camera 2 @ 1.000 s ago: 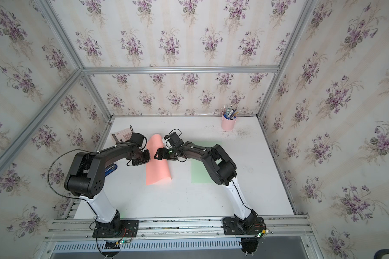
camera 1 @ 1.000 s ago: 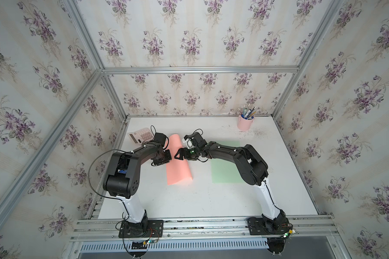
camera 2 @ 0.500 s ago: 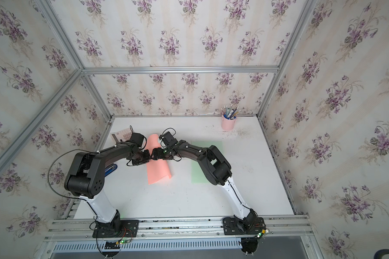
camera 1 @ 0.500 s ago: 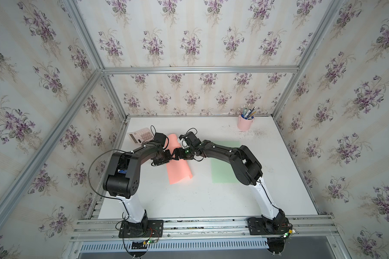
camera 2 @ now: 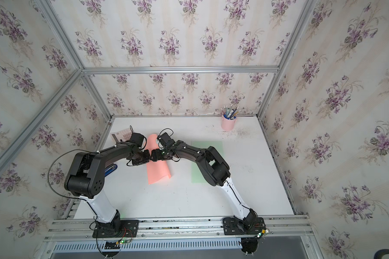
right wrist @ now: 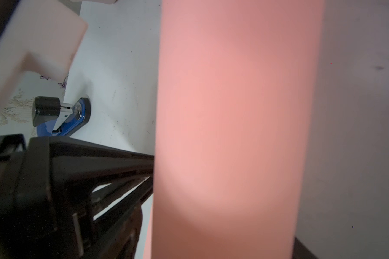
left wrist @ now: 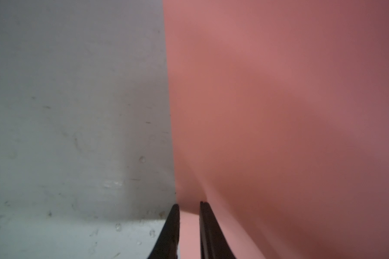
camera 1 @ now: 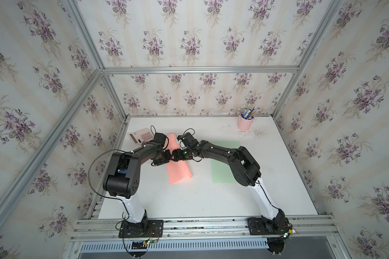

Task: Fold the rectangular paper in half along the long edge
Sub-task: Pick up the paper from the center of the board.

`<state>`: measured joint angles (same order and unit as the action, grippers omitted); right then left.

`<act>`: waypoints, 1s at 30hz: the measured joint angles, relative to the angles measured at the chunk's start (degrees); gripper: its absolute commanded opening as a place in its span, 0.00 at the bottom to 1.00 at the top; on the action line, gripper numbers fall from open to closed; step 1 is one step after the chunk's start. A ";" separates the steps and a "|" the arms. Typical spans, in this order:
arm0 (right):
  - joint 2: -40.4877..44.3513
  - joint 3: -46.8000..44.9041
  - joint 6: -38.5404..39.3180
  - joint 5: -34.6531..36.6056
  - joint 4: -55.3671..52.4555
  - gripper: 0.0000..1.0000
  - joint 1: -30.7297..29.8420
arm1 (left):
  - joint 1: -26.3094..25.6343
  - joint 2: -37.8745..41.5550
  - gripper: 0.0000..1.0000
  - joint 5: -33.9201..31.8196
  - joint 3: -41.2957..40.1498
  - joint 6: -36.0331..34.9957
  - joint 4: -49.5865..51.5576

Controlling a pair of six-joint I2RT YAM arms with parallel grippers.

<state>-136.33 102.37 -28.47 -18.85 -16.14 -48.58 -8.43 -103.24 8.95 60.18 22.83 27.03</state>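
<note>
On the desk [camera 1: 211,201], left of centre: pink paper [camera 1: 177,172] bowed over lengthwise, loose, no crease pressed yet. Left pincer [left wrist: 189,206] slightly open at its edge. Right pincer [camera 1: 175,156] just beside; still mostly open, closing. Remains to flatten the fold.

- A white rectangular table [camera 1: 211,201] carries everything.
- A pink rectangular paper sheet [camera 1: 177,172] lies left of centre, long edges running near to far.
- A green rectangular paper sheet [camera 1: 222,170] lies to its right, apart from it.
- A pink cylindrical pen cup [camera 1: 245,123] stands at the far right.
- A flat pink plastic calculator [camera 1: 142,136] lies at the far left.
- A small blue desk tool [camera 2: 111,168] lies near the left edge, under the left arm.
- The left gripper [camera 1: 169,157] and right gripper [camera 1: 175,156] meet over the pink sheet's left edge.
</note>
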 measured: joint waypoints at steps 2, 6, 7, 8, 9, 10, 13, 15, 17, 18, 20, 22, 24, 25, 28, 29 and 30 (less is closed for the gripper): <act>-0.07 0.00 0.17 0.31 -0.09 0.72 0.00 | 0.00 0.00 0.21 0.00 0.00 0.00 0.00; -0.15 0.00 0.35 0.63 -0.11 0.64 0.02 | 0.00 0.00 0.21 0.00 0.00 0.02 0.00; -0.15 -0.02 0.39 0.70 -0.11 0.63 0.02 | 0.00 0.00 0.21 0.00 0.00 0.02 0.00; -0.15 -0.09 0.39 0.79 -0.09 0.62 0.02 | 0.00 0.00 0.21 0.00 0.00 0.02 0.00; -0.15 -0.26 0.39 0.74 0.09 0.61 0.02 | 0.00 0.00 0.22 0.02 0.00 0.02 0.00; -0.11 -0.46 0.39 0.26 0.33 0.60 0.07 | 0.00 0.00 0.23 0.04 0.00 0.02 -0.02; 0.13 -1.29 0.35 -1.79 1.42 0.58 0.09 | 0.00 0.02 0.27 0.37 -0.09 0.02 -0.11; 0.28 -2.01 0.31 -3.34 2.03 0.56 0.09 | 0.00 0.09 0.31 0.72 -0.13 0.02 -0.33; 0.61 -2.82 0.11 -4.61 3.04 0.56 0.15 | 0.00 0.09 0.33 1.22 -0.20 0.02 -0.48; 0.70 -3.13 -0.02 -5.70 3.48 0.55 0.22 | 0.00 0.13 0.33 1.33 -0.24 0.02 -0.50; 0.87 -3.80 -0.31 -7.76 4.63 0.55 0.24 | 0.00 0.22 0.34 1.55 -0.35 0.00 -0.83; 1.01 -4.59 -0.76 -9.42 5.64 0.54 0.35 | 0.00 0.31 0.34 1.68 -0.46 -0.02 -0.98; 1.20 -5.51 -1.42 -11.23 6.86 0.53 0.74 | 0.00 0.39 0.35 1.73 -0.61 0.00 -1.20; 1.40 -6.19 -1.70 -12.44 7.52 0.53 0.98 | 0.00 0.44 0.35 1.75 -0.63 0.00 -1.29; 1.95 -7.89 -2.93 -15.28 9.11 0.52 1.55 | 0.00 0.55 0.37 1.95 -0.74 0.00 -1.49; 2.14 -8.41 -3.28 -16.31 9.60 0.52 1.77 | 0.00 0.63 0.37 2.01 -0.85 0.00 -1.62; 2.38 -8.96 -3.67 -17.18 10.29 0.51 2.12 | 0.00 0.76 0.38 2.08 -0.98 -0.02 -1.79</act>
<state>-133.95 93.41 -32.14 -36.03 -5.85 -46.46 -8.43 -102.48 11.03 59.20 22.81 25.23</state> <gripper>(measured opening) 0.515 0.368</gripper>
